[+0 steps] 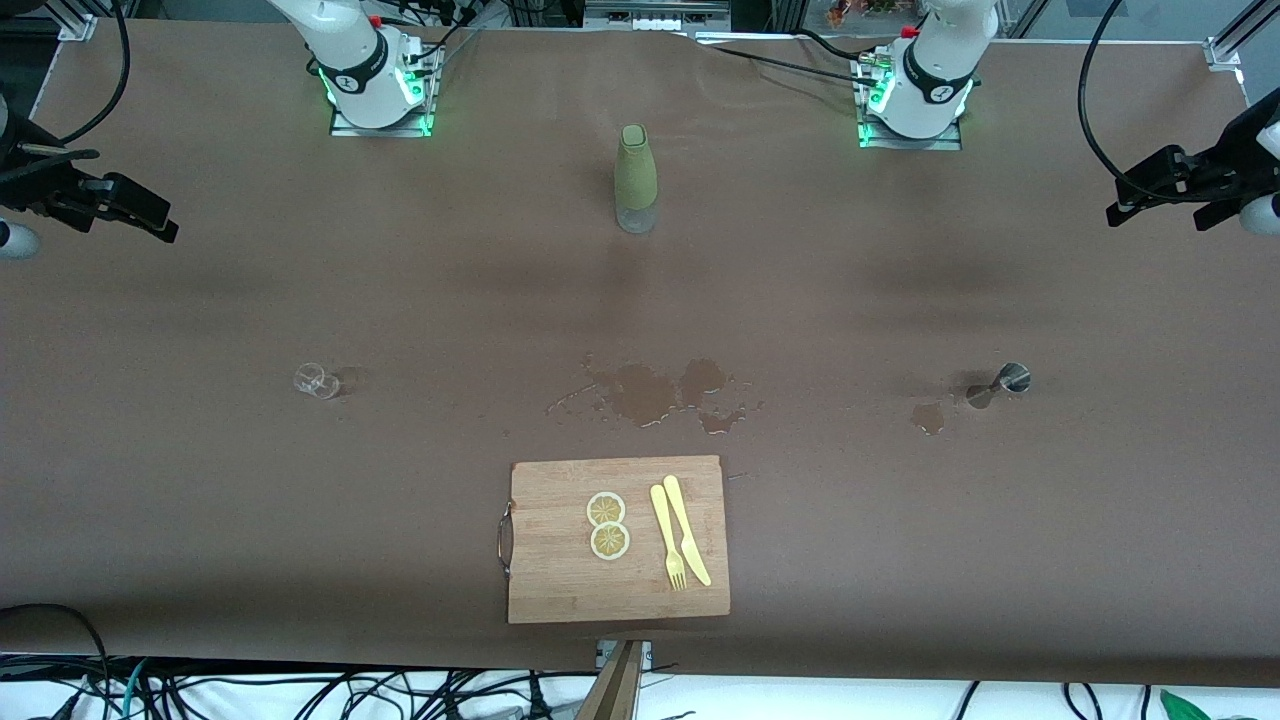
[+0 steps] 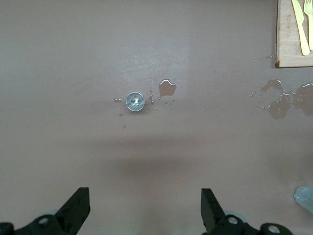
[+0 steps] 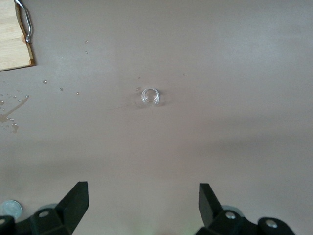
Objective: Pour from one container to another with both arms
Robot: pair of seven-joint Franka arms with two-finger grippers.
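A small clear glass [image 1: 317, 380] [image 3: 150, 96] stands toward the right arm's end of the table. A metal jigger [image 1: 1003, 383] [image 2: 134, 101] stands toward the left arm's end. A bottle in a green sleeve [image 1: 636, 180] is upright between the two arm bases. My right gripper [image 1: 130, 205] [image 3: 142, 186] hangs open and empty high over its end of the table, with the glass far below it. My left gripper [image 1: 1150, 190] [image 2: 144, 192] hangs the same way over its own end, open and empty, well above the jigger.
Brown puddles [image 1: 660, 390] lie mid-table, with a smaller one [image 1: 928, 417] beside the jigger. Nearer the front camera sits a wooden cutting board [image 1: 560, 580] with two lemon slices [image 1: 607, 525] and a yellow knife and fork [image 1: 680, 545]. Cables trail at the table ends.
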